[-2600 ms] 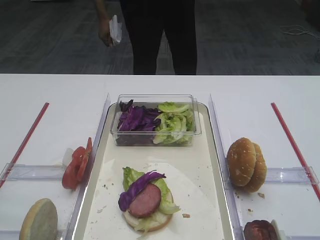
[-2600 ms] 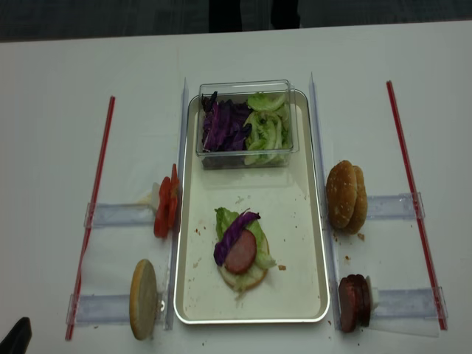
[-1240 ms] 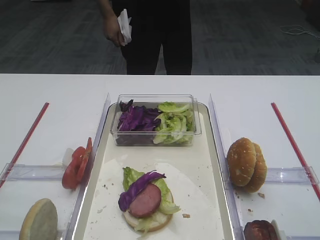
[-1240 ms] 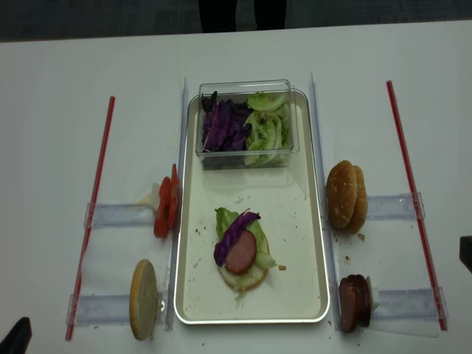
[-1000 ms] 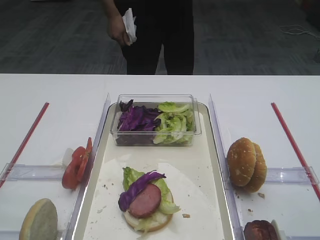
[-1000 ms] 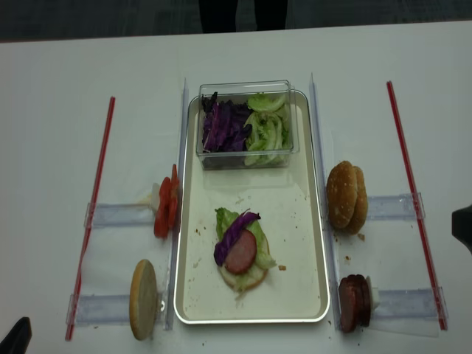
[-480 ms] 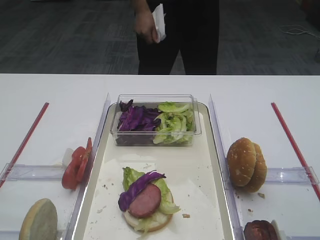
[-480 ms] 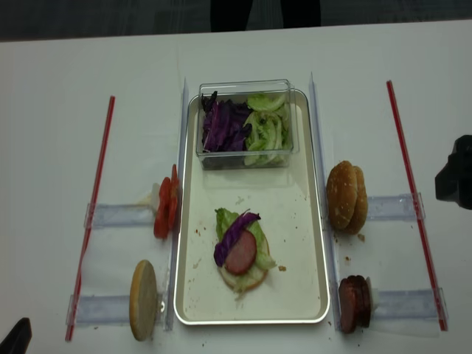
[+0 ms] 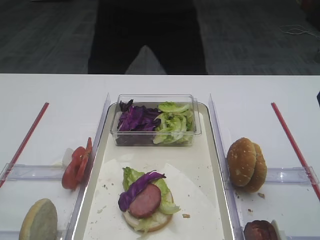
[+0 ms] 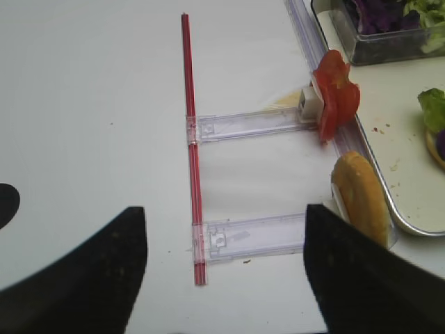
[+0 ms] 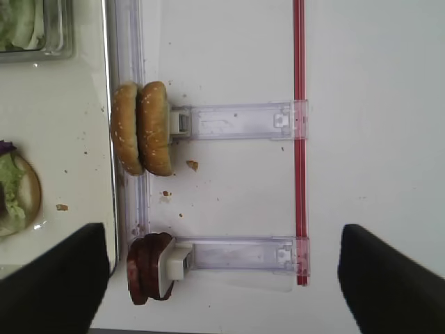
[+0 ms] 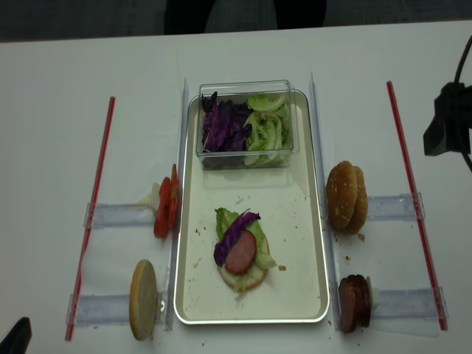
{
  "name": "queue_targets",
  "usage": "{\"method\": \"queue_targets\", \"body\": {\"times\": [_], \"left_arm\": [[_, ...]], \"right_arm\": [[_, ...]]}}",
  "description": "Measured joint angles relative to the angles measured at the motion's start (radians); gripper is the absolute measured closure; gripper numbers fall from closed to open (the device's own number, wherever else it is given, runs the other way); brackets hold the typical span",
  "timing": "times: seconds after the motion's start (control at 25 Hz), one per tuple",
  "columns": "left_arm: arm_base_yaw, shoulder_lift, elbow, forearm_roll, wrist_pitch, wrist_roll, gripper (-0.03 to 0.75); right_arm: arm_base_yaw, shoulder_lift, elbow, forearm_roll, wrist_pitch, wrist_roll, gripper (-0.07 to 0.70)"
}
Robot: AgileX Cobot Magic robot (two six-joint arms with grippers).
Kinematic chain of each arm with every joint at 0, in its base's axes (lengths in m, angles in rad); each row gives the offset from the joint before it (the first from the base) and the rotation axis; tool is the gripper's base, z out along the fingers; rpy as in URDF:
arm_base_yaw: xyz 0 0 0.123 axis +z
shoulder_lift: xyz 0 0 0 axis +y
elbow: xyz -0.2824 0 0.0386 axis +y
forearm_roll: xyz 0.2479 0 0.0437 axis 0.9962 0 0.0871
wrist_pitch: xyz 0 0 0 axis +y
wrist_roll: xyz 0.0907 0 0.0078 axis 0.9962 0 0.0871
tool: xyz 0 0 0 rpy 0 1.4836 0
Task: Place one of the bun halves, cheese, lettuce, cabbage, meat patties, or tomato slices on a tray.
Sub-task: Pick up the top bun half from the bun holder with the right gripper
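The long tray holds a bun bottom stacked with lettuce, cabbage and a meat patty. Two golden-brown bun halves stand on edge just right of the tray. Meat patties stand nearer the front. Left of the tray are the tomato slices. My right gripper hangs open high above the patties' side rail, holding nothing. My left gripper is open over the left table. No cheese is in view.
A clear box with cabbage and lettuce sits at the tray's far end. A pale bun half stands at front left. Red strips and clear side rails flank the tray. My right arm shows at the right edge. A person stands behind the table.
My right arm has come in from the right edge and moved toward the far side. The person behind the table has shifted. The food has not moved.
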Motion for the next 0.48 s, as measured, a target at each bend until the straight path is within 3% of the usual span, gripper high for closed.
{"method": "queue_targets", "body": {"times": [0.48], "left_arm": [[0.000,0.000,0.000,0.000,0.000,0.000,0.234]], "right_arm": [[0.000,0.136,-0.070,0.004,-0.002,-0.002,-0.026]]}}
